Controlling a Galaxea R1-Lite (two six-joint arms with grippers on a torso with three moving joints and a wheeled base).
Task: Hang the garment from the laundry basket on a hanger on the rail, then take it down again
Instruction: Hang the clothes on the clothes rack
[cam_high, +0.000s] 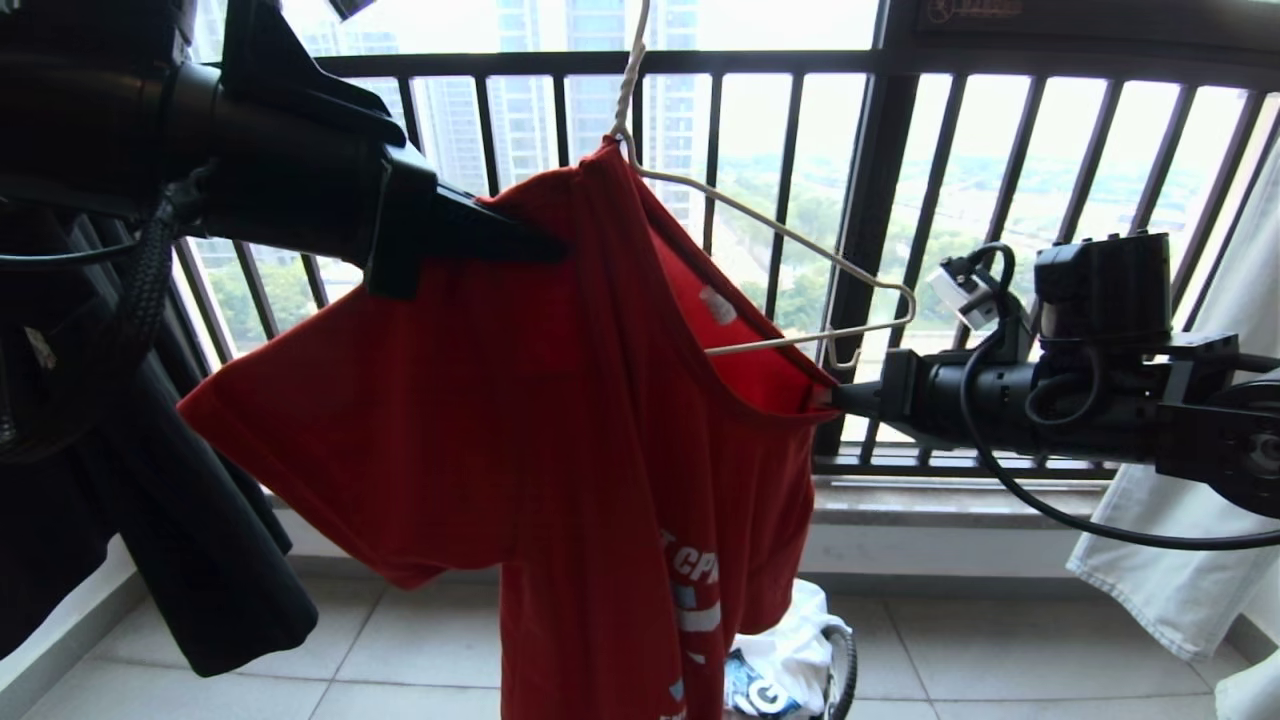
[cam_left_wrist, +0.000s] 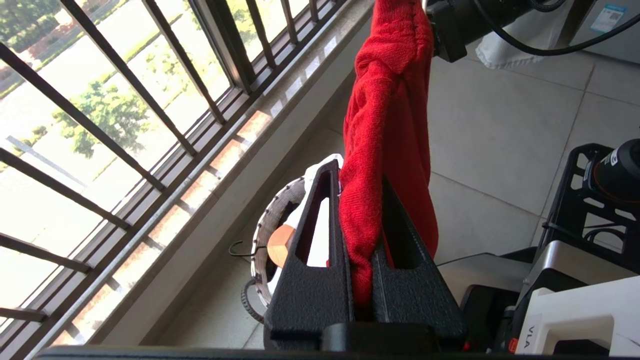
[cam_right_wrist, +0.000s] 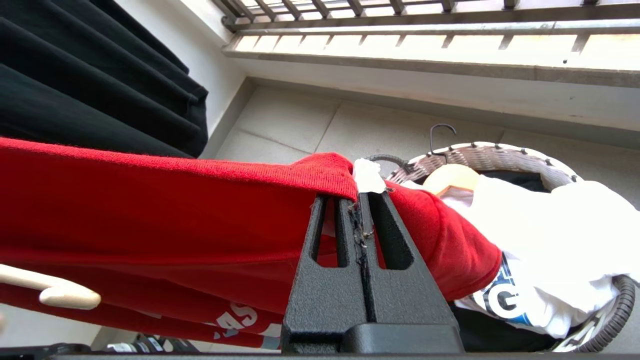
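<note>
Red short-sleeved T-shirt with white lettering (cam_high: 560, 400) hangs centre, before dark barred window railing (cam_high: 900, 150). Thin white wire hanger (cam_high: 800, 250) inside neck opening: left shoulder of hanger under cloth, right shoulder bare, outside collar. Left gripper (cam_high: 540, 245) clamped on shirt's upper left edge; right gripper (cam_high: 838, 397) clamped on collar at right. Small round woven-rimmed laundry basket (cam_high: 843, 670) on floor below, behind shirt hem, white T-shirt with dark print (cam_high: 790, 660) in it. Black garment (cam_high: 200, 540) hangs far left; white cloth (cam_high: 1190, 540) far right.

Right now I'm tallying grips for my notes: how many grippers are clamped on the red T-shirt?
2. The left gripper pinches the red T-shirt near the hanger's covered shoulder; the right gripper pinches its neckline below the bare shoulder.
</note>
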